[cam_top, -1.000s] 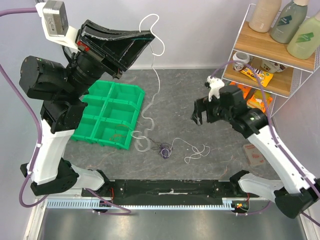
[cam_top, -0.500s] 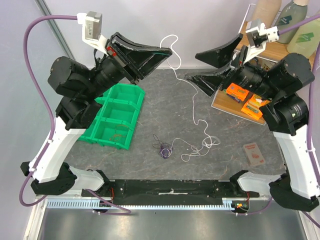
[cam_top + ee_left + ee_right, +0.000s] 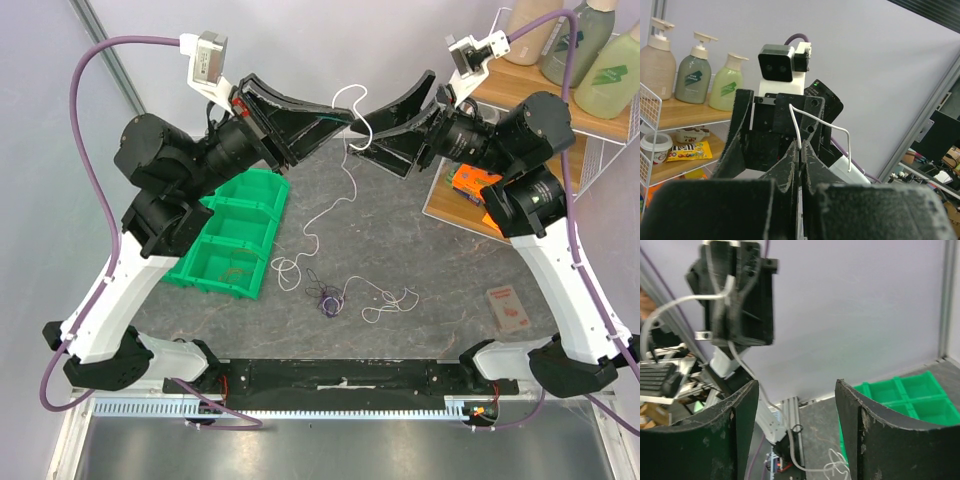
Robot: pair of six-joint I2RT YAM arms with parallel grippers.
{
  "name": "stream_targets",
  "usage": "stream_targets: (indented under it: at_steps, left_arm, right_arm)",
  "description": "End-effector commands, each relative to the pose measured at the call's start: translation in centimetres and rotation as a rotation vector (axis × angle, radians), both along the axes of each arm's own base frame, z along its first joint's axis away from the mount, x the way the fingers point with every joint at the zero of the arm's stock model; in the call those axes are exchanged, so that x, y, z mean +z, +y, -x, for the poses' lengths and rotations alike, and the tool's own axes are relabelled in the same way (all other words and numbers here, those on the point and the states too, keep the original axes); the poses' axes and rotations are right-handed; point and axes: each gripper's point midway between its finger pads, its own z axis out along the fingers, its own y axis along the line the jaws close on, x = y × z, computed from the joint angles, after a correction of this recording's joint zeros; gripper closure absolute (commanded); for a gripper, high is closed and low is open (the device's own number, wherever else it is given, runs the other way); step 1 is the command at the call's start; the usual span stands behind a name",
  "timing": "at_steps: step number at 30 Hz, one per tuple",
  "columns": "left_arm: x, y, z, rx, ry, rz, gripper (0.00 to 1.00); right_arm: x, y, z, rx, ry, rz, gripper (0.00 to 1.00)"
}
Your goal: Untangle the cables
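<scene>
My left gripper (image 3: 342, 117) is raised high and shut on a thin white cable (image 3: 287, 270), which loops above the fingertips and hangs down to the table. The left wrist view shows the fingers pinched on that cable (image 3: 800, 142). My right gripper (image 3: 365, 132) is open and empty, raised and facing the left gripper, close to the held cable. In the right wrist view its jaws (image 3: 797, 390) stand wide apart, with the cable (image 3: 786, 440) hanging between and beyond them. A small purple and dark clump (image 3: 327, 300) and another white cable (image 3: 392, 299) lie on the table.
A green compartment bin (image 3: 235, 230) stands at the left of the table. A wire shelf (image 3: 520, 100) with bottles and snack packets stands at the back right. A flat packet (image 3: 510, 308) lies at the right front.
My right arm has swung up and leftward until its open jaws face the left gripper. The hanging white cable's lower part has shifted left on the table.
</scene>
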Motion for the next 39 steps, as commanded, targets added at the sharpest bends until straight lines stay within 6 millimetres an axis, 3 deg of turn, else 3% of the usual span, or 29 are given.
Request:
stream_targets:
  at_steps: [1,9,15,21,27,33,39]
  left_arm:
    - [1.0,0.7,1.2,-0.032,-0.012,0.033,0.98]
    - [0.9,0.1,0.8,-0.04,0.001,0.03,0.98]
    - [1.4,0.5,0.6,0.0,-0.042,0.021,0.98]
    - [2.5,2.0,-0.2,0.124,-0.104,-0.004,0.98]
    - [3.4,2.4,-0.6,0.158,-0.123,-0.002,0.98]
    - [5.2,4.2,-1.0,0.257,-0.173,0.028,0.98]
    - [6.2,6.2,-1.5,0.361,-0.186,0.054,0.98]
  right_arm:
    - [2.6,0.2,3.2,0.148,-0.045,-0.096,0.31]
    - [1.7,1.4,4.0,0.2,-0.007,-0.109,0.34]
    - [-0.3,2.2,4.0,0.217,0.035,-0.089,0.57]
    - [-5.0,2.1,3.7,0.178,0.098,-0.01,0.8]
    - [-8.1,1.7,4.2,0.166,0.137,0.029,0.99]
    - [-11.8,2.6,4.3,0.182,0.183,0.074,1.0]
    - [-14.2,3.5,4.6,0.207,0.225,0.103,1.0]
